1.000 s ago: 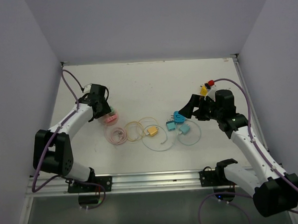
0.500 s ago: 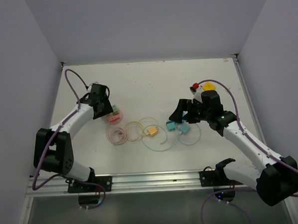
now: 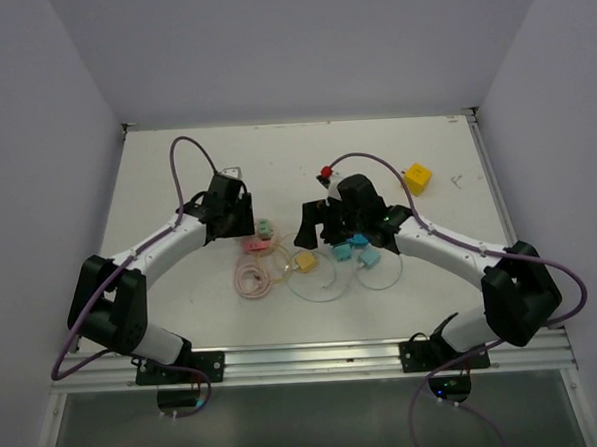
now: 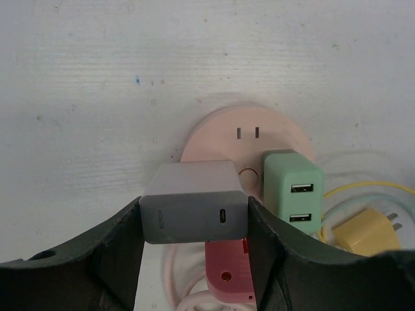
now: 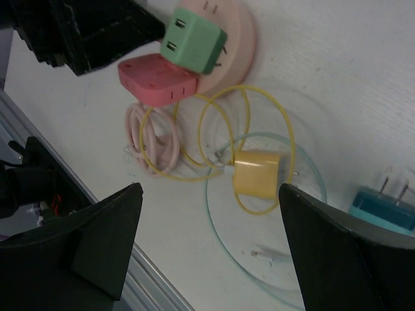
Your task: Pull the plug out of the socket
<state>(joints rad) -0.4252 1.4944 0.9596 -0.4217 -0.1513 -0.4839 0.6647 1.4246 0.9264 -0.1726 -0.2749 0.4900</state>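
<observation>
Both arms have swung inward, and the pink socket (image 4: 259, 123) now lies nearer the middle of the worktop (image 4: 130, 52). Left fingers (image 4: 110, 259) clamp the grey charger (image 4: 194, 202) plugged into it; right fingers (image 5: 97, 240) gape, empty. Pinning the socket down should let the charger pull straight out.

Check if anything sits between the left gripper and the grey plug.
Nothing visible does: the left gripper has its fingers against both sides of the grey plug on the pink socket. The green plug sits close beside one finger, not between.
</observation>
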